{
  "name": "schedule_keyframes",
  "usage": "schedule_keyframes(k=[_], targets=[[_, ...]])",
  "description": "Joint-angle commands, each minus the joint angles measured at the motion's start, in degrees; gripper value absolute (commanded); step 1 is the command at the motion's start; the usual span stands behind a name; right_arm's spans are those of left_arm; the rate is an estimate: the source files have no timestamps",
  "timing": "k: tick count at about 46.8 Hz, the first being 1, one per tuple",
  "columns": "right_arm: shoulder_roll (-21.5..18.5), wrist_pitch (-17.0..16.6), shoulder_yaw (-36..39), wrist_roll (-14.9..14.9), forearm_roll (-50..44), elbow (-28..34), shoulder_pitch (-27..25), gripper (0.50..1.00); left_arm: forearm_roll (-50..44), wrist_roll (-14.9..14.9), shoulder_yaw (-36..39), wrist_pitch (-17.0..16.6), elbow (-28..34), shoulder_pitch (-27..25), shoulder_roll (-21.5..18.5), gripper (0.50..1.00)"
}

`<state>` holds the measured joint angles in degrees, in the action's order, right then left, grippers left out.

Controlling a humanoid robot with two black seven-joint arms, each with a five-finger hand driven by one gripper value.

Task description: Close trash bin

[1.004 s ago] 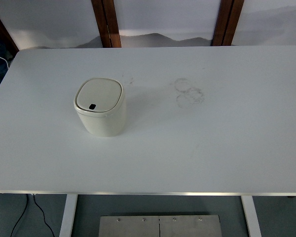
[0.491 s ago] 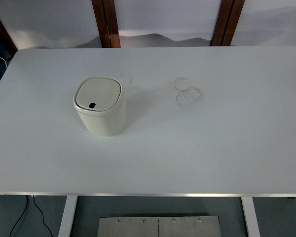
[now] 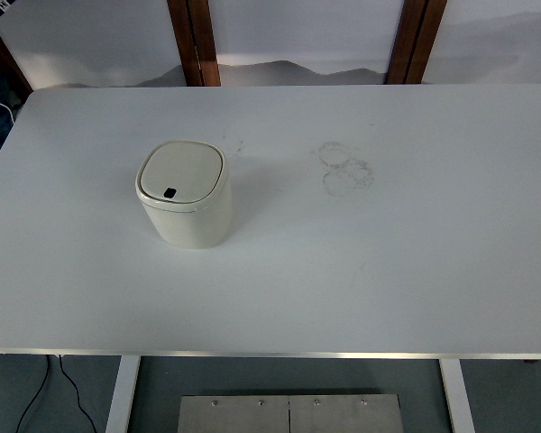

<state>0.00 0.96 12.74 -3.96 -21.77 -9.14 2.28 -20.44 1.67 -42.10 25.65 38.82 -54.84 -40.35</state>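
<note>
Head view: the trash bin (image 3: 184, 196) stands upright on the left half of the white tabletop (image 3: 388, 262), about midway between its near and far edges, well clear of any edge. Its lid (image 3: 180, 173) lies flat in the rim, with the small dark push-button (image 3: 169, 192) at the lid's near side facing up — no gap shows between lid and body from this angle.

Compared with the pictures from a second and half a second ago, nothing about the bin has changed: same spot, same upright stance, lid seated the same way. Only the framing has drifted a little, the table legs (image 3: 123, 393) below the near edge sitting slightly differently. Faint ring-shaped marks (image 3: 344, 169) remain on the tabletop to the right of the bin, apart from it.

Neither arm reaches into the picture, so no robot hand is visible, left or right, and whether either is released or clenched cannot be told.

Judging from the seated lid and the absence of both arms, the closing looks already done — the bin appears shut and left alone, with nothing further evidently needed.
</note>
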Motion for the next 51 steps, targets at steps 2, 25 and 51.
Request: schedule_keyframes(k=[2, 25, 51], targets=[[0.0, 0.0, 0.0, 0.0, -0.03, 0.0, 0.01, 0.995, -0.04, 0.0, -1.05, 0.11, 0.02, 2.89, 0.1, 1.0], [0.0, 0.0, 0.09, 0.09, -0.03, 0.0, 0.01, 0.995, 0.14, -6.59, -2.73, 0.02, -0.06, 9.92, 1.42, 1.0], [0.0, 0.0, 0.09, 0.09, 0.06, 0.0, -0.08, 0.995, 0.67, -6.59, -2.46, -0.33, -0.06, 11.95, 2.21, 1.0]])
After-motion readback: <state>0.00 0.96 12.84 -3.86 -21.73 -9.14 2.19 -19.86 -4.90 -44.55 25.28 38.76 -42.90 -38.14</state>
